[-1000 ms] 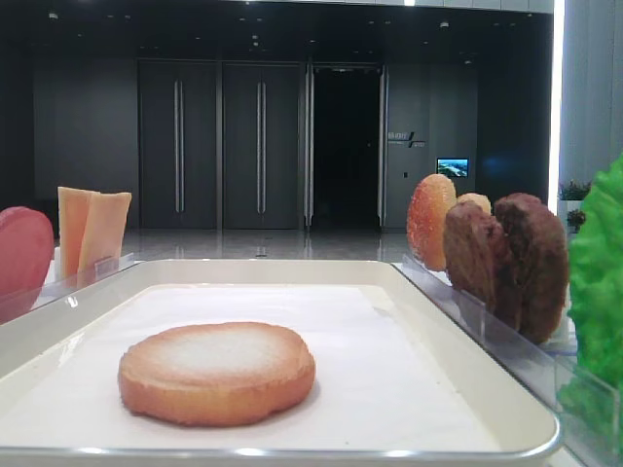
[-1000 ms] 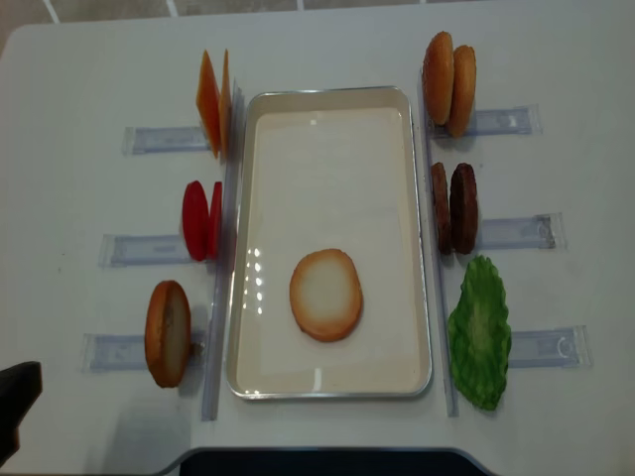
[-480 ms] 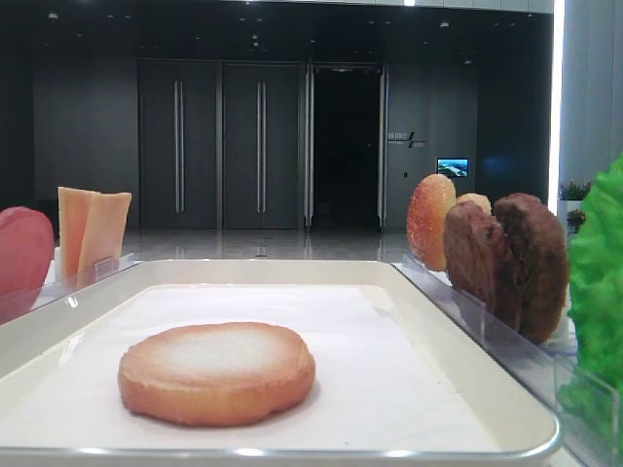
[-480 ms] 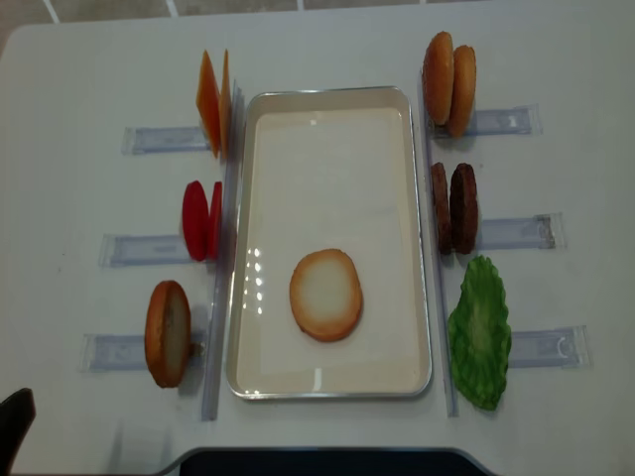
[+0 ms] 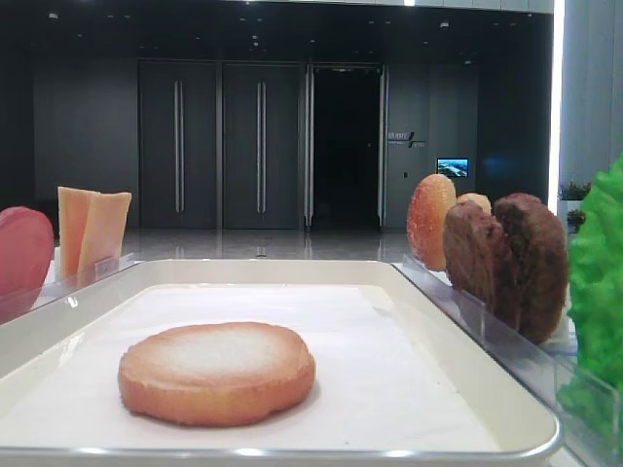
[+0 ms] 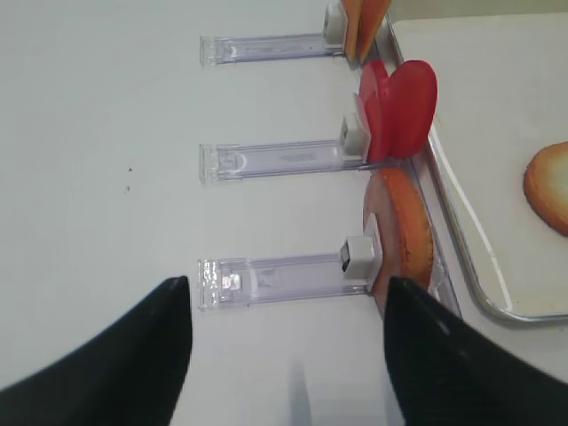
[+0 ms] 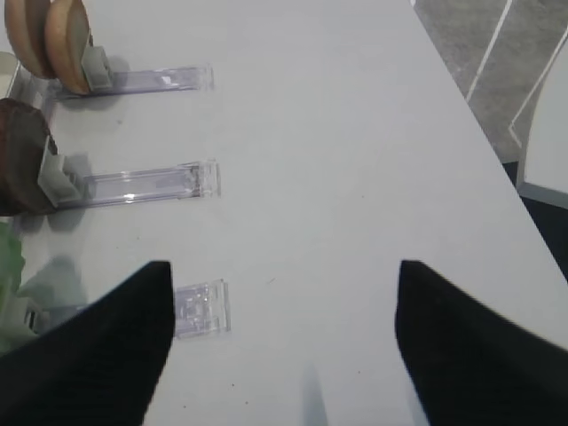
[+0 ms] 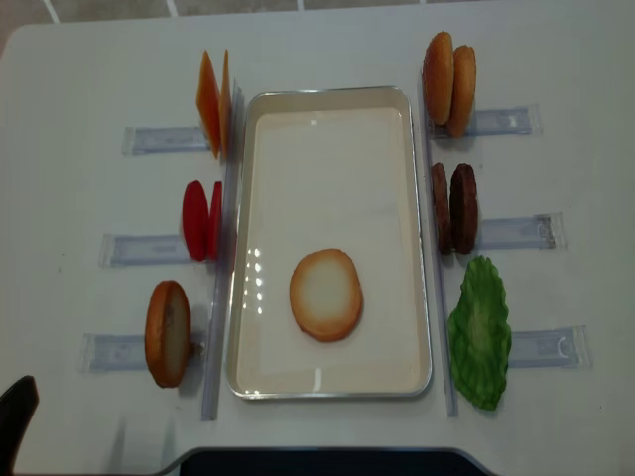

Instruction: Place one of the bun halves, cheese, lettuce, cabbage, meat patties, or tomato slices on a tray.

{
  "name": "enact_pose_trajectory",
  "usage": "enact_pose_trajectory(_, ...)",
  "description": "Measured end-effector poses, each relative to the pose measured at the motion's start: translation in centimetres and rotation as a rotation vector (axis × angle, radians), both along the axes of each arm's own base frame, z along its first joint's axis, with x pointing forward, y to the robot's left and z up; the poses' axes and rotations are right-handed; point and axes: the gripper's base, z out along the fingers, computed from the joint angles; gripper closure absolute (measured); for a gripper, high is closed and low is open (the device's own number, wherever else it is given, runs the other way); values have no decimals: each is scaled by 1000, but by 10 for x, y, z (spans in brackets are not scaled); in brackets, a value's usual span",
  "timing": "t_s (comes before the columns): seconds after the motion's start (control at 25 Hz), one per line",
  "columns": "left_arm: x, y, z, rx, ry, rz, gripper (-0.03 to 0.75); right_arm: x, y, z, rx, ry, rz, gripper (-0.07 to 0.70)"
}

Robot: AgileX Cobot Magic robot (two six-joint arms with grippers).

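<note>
A bun half (image 8: 325, 295) lies flat, cut face up, on the paper lining of the tray (image 8: 330, 95), toward its near end, and it has not shifted since a second ago. The only visible change is at the lower left corner of the overhead view: the dark tip of the left gripper (image 6: 286, 355), larger a second ago, now shows only as a small sliver at the edge. In its wrist view its fingers (image 6: 106, 364) stand wide apart over bare table (image 8: 89, 69), holding nothing, just short of the upright bun half (image 6: 404, 235) in its clear holder. The right gripper (image 7: 284, 342) likewise has its fingers (image 7: 84, 355) spread and empty, near the lettuce (image 8: 479, 332), with the meat patties (image 8: 453, 207) beyond.
</note>
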Motion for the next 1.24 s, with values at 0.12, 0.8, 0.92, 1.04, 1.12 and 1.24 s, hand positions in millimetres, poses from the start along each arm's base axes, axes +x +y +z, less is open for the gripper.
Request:
enact_pose_trajectory(0.12,-1,0,0,6,-5,-4,198,0,0,0,0,0,0,107)
enact_pose_trajectory(0.8,-8,0,-3,20,-51,-27,198,0,0,0,0,0,0,107)
enact_pose_trajectory(0.92,-8,0,-3,20,-51,-27,198,0,0,0,0,0,0,107)
enact_pose_trajectory(1.04,-8,0,-3,20,-51,-27,198,0,0,0,0,0,0,107)
enact_pose_trajectory(1.12,-8,0,-3,20,-51,-27,198,0,0,0,0,0,0,107)
enact_pose_trajectory(1.24,-8,0,-3,20,-51,-27,198,0,0,0,0,0,0,107)
